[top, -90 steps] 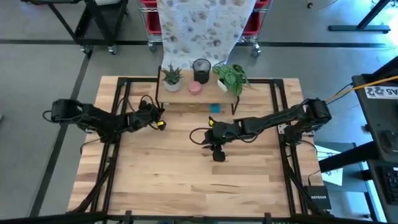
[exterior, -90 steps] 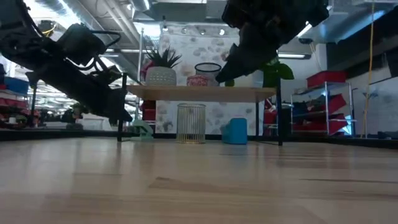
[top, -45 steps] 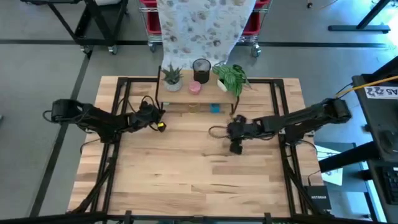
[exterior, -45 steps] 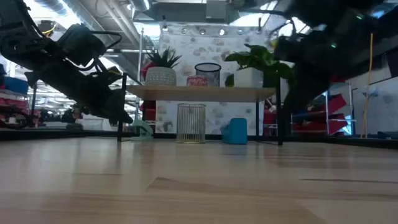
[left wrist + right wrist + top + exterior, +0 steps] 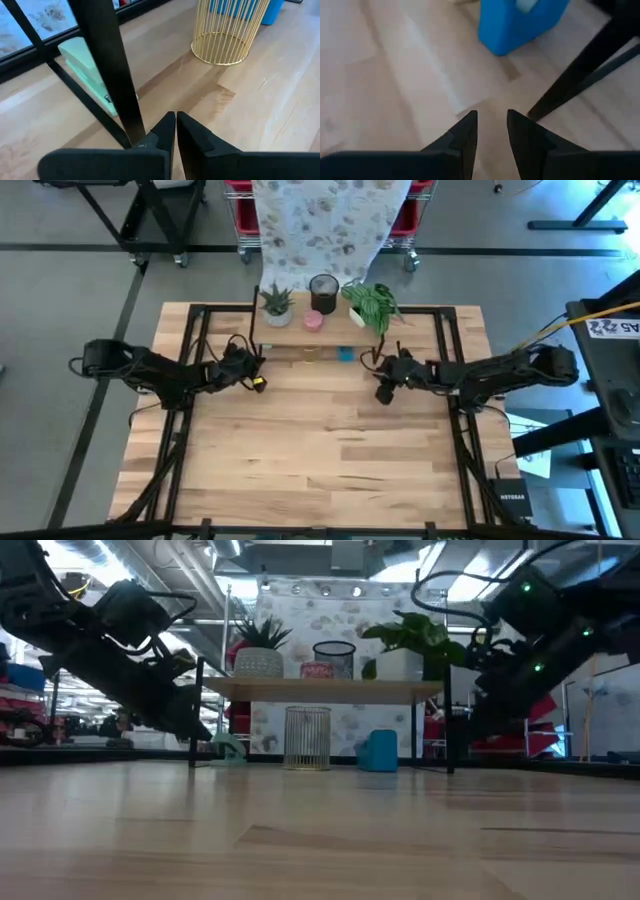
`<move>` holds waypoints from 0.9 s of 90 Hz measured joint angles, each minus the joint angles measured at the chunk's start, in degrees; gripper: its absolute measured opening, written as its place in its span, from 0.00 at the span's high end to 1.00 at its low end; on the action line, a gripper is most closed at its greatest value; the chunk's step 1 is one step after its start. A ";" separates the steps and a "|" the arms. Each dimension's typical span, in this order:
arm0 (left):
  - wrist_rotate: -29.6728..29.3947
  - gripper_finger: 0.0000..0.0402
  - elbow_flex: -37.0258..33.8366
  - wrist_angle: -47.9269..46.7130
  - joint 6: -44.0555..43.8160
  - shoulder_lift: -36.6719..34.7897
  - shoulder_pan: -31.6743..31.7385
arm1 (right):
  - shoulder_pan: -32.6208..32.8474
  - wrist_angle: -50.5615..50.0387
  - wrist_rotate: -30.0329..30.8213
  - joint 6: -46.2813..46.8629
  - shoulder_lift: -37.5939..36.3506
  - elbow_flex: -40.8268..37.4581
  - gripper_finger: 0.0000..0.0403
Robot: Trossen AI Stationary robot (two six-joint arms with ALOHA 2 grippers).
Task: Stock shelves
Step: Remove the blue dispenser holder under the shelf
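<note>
Wood planks make up my bench (image 5: 300, 450), and the shelves (image 5: 318, 340) stand at its far edge, centred between my two arms. On the top plank I see a spiky potted plant (image 5: 276, 306), a dark mesh cup (image 5: 323, 293), a small pink pot (image 5: 314, 321) and a leafy plant (image 5: 372, 304). Underneath, on the lower level, sit a gold wire basket (image 5: 231, 31), a blue container (image 5: 519, 22) and a pale green item (image 5: 89, 64).

My left tool (image 5: 175, 131) sits at the rack's near left leg (image 5: 111, 70), fingers pressed together with nothing in them. My right tool (image 5: 492, 131) is by the near right leg (image 5: 580, 75), fingers slightly apart and empty, pointing toward the blue container.
</note>
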 joint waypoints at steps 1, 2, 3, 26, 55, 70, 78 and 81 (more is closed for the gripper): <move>0.00 1.00 0.00 -0.01 0.01 0.00 0.00 | -0.32 0.05 0.00 -0.26 0.00 0.00 0.77; -0.01 1.00 0.00 -0.03 0.02 -0.01 0.00 | -0.64 0.14 0.00 -0.67 0.00 0.00 0.77; -0.02 1.00 0.00 -0.04 0.02 -0.02 0.00 | -0.95 0.28 -0.01 -1.03 0.00 0.00 0.77; -0.40 1.00 0.00 -1.13 0.85 -0.02 0.00 | -7.37 4.49 -0.67 -5.90 0.04 -0.02 0.77; -3.48 1.00 -0.04 -1.33 2.38 -0.02 0.11 | -9.75 5.35 -3.25 -8.28 0.04 -0.09 0.77; -1.88 1.00 -0.04 -1.40 1.09 -0.02 -0.34 | -9.75 5.64 -4.18 -7.88 0.07 -0.09 0.77; -0.68 1.00 -0.04 -1.38 -0.34 -0.02 -1.65 | -8.21 5.99 -2.52 -7.82 0.06 -0.09 0.77; -0.46 1.00 -0.04 -1.37 -1.44 -0.02 -2.22 | -7.30 6.07 -1.18 -7.76 0.00 -0.09 0.77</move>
